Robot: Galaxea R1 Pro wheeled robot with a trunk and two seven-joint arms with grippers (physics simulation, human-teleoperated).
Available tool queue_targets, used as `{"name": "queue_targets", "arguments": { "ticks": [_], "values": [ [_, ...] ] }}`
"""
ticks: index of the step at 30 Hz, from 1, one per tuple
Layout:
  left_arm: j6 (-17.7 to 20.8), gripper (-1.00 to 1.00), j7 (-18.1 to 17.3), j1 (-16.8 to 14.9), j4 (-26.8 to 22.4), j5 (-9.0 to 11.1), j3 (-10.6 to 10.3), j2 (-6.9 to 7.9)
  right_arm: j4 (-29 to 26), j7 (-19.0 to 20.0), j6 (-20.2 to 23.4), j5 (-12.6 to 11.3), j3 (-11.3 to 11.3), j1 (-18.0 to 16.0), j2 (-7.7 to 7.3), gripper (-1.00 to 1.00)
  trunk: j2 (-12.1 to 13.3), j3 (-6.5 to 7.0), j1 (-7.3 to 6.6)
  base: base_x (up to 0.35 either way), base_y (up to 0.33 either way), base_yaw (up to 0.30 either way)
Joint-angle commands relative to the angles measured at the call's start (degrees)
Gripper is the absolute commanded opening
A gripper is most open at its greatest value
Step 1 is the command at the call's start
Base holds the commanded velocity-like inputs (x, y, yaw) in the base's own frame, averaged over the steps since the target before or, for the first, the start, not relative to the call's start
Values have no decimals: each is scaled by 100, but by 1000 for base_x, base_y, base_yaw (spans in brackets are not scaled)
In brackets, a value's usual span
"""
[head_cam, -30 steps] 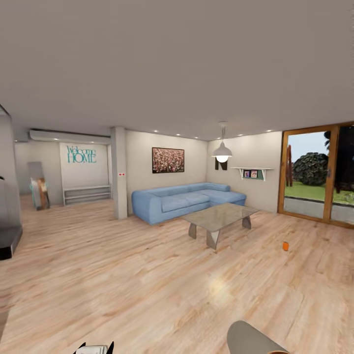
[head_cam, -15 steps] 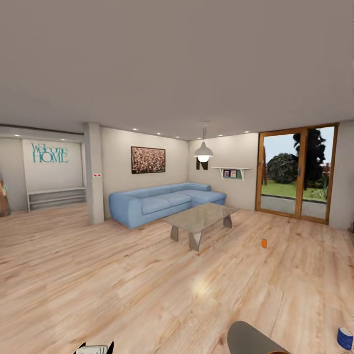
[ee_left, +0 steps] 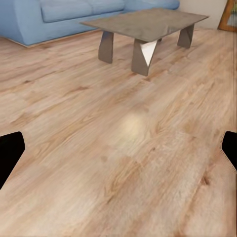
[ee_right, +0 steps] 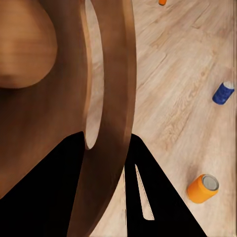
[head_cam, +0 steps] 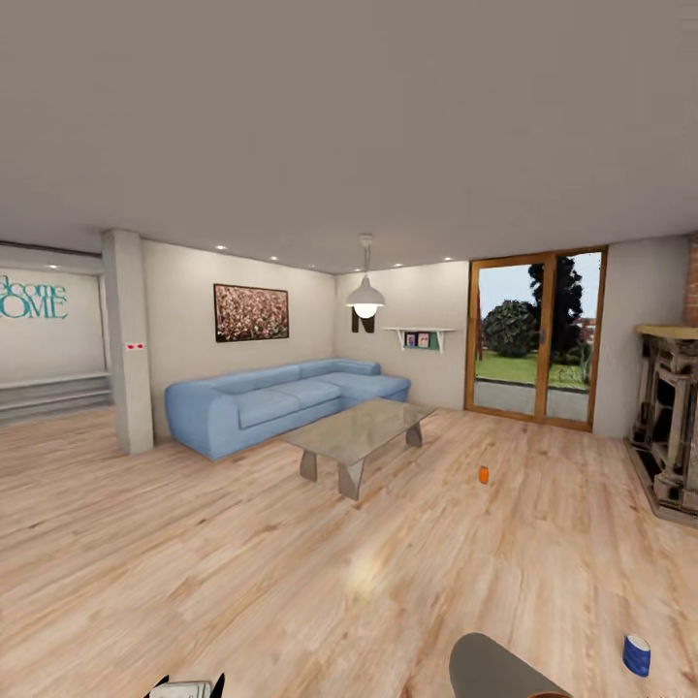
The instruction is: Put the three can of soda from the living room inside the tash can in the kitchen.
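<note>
Living room, cans on the floor; we take the coffee table (head_cam: 357, 433) as our landmark.

- Orange can (head_cam: 483, 474): upright on the wood floor (head_cam: 242, 543), to the right of the table and toward the glass door (head_cam: 533, 339), well apart from us.
- Blue can (head_cam: 636, 655): upright on the floor, on our side of the table and far out on our right, much nearer than the first orange one.
- Second orange can (ee_right: 203, 188): seen from the right wrist, standing upright on the floor, nearest of the three to that arm; the blue can (ee_right: 223, 93) lies beyond it, also upright, only looking slanted in that picture.
- Trash can (ee_right: 59, 118): we hold it in the right gripper (ee_right: 106, 148), fingers clamped over its coppery rim; its grey outer wall (head_cam: 494, 671) shows at the foot of the head view.
- Left gripper (ee_left: 118, 153): fingers spread wide, nothing between them, pointing over bare floor toward the table (ee_left: 143, 24) and sofa (ee_left: 74, 15).

Judgement: all three cans lie on our right, so the right arm is nearer but occupied; we would pick with the free left.
</note>
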Motion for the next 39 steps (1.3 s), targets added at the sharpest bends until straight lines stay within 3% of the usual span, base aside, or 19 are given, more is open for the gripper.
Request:
{"name": "queue_targets", "arguments": {
  "ticks": [1,22,39],
  "values": [
    [-3,100,0,0,3,0,0,0,-15,16,-1,-24,-77,-5,0,-100,0,-2,0,322,5,-239],
    [-5,100,0,1,0,0,0,4,-17,14,-6,-24,-77,-5,0,-100,0,-74,0,294,146,-236],
    [-6,100,0,-1,-1,0,0,8,-18,14,-10,-24,-77,-5,0,-100,0,-79,0,-2,89,-167]
  ]
}}
